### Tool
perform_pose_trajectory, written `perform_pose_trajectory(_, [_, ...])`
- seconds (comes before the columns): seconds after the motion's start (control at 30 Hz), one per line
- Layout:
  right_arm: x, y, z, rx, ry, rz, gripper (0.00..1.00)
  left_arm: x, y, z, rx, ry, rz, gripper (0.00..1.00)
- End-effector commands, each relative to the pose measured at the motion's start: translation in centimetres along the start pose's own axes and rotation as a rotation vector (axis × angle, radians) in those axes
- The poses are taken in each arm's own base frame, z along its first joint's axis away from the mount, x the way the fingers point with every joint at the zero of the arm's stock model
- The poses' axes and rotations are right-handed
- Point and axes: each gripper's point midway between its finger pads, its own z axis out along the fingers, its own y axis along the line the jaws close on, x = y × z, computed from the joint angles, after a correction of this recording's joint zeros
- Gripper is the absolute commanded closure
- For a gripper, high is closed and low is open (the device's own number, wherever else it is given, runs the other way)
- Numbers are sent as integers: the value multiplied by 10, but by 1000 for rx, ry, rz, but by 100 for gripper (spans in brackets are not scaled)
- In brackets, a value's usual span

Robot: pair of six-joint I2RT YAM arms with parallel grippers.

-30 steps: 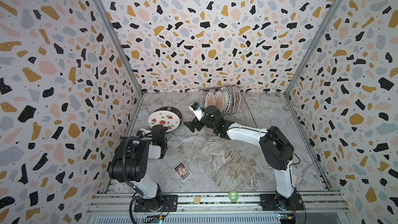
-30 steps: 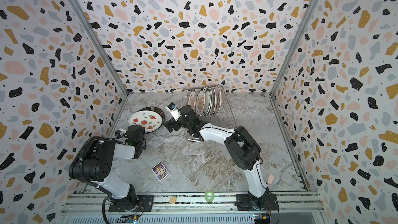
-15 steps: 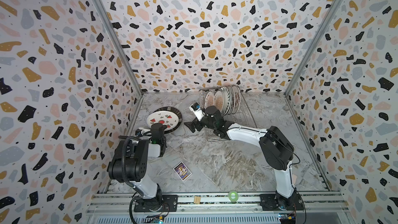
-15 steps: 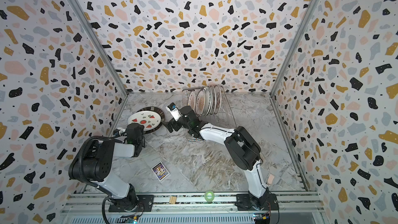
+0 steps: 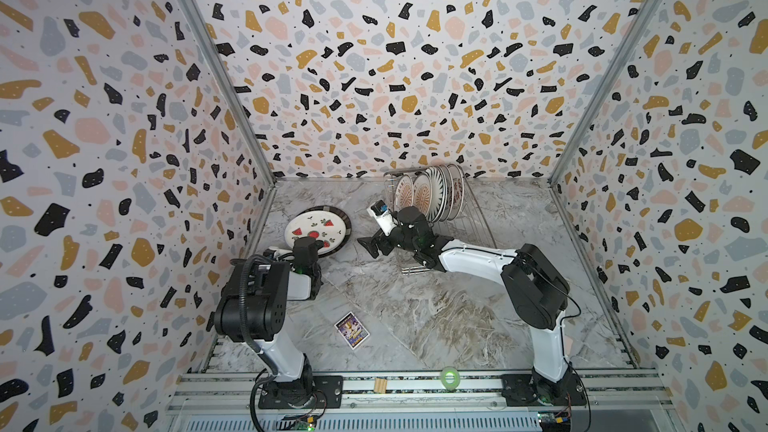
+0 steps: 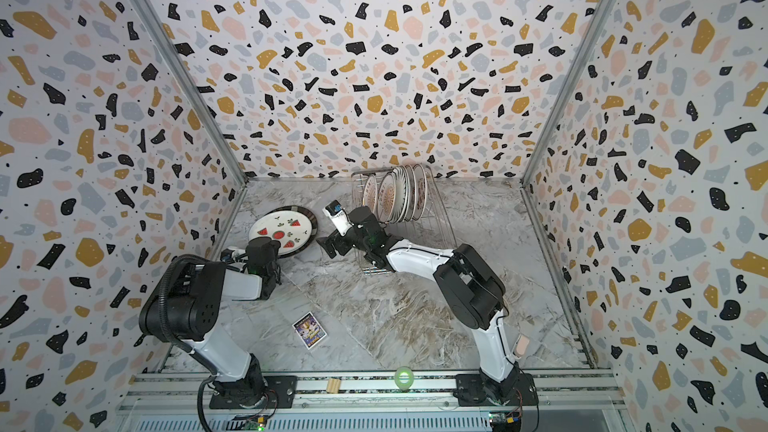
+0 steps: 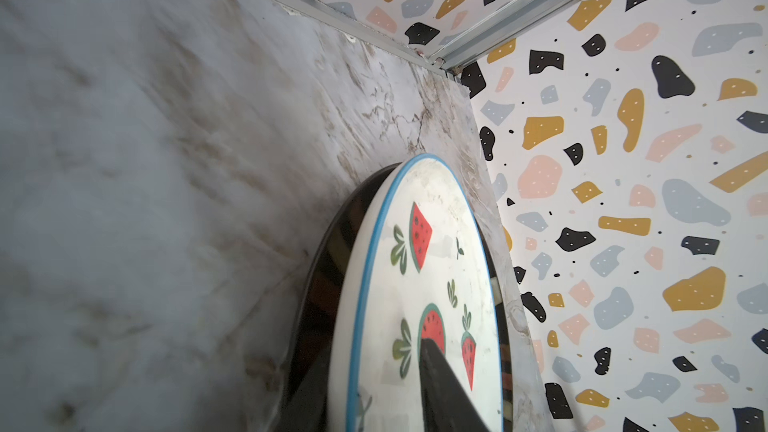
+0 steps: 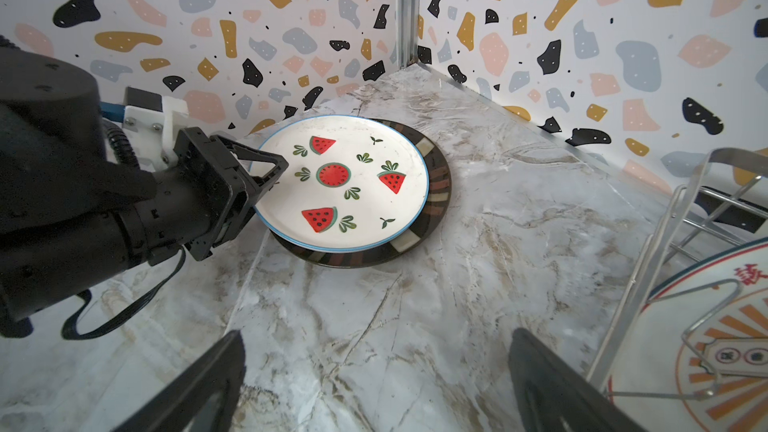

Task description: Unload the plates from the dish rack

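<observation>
Plates are split between two places. Two lie stacked flat on the table at the centre left of both top views. A white watermelon plate [image 5: 318,227] [image 6: 282,228] sits on top of a dark-rimmed plate [image 5: 343,218] [image 6: 312,218], whose striped rim shows along one side. The rest stand on edge in a row [image 5: 432,197] [image 6: 395,197] in the dish rack [image 5: 471,222] [image 6: 438,218], up against the back wall just right of centre. In the right wrist view, the front plate in the rack [image 8: 706,326] shows orange sunburst rays and red characters behind the wire frame [image 8: 660,251].

At the lower edge of the stack is the left tool [image 5: 318,245] [image 8: 270,178]. Its jaws are a little apart and straddle the upper plate's rim. One finger [image 7: 436,376] lies over the face of the watermelon plate [image 7: 432,259] [image 8: 345,180] and the other is between the two plates [image 7: 332,268] [image 8: 438,184]. The upper finger seems clear of the plate.

The right tool [image 5: 370,243] [image 6: 328,245] [image 8: 376,336] is spread wide with nothing between its jaws. It hangs over bare table between the stack and the rack's near left corner.

A purple card [image 5: 352,330] [image 6: 309,330] lies on the table in the lower middle, well apart from both. A green tape roll [image 5: 448,377] [image 6: 404,378] rests on the front rail.
</observation>
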Motion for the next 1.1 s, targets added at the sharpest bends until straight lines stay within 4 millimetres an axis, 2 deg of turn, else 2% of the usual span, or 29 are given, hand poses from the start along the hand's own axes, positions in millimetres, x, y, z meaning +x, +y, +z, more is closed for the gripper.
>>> perform_pose_trajectory(0.0, [-36, 1, -18, 10, -79, -2, 0, -14, -19, 2, 46, -64, -5, 65])
perform_pose_trajectory(0.5, [-38, 4, -18, 10, -81, -3, 0, -20, -7, 5, -9, -109, 20, 64])
perform_pose_trajectory(0.77, [-40, 4, -19, 15, -83, -6, 1, -14, -1, 11, -25, -99, 29, 67])
perform_pose_trajectory(1.07, [-38, 3, -20, 23, -77, -9, 1, -24, 5, 5, -51, -150, 40, 65])
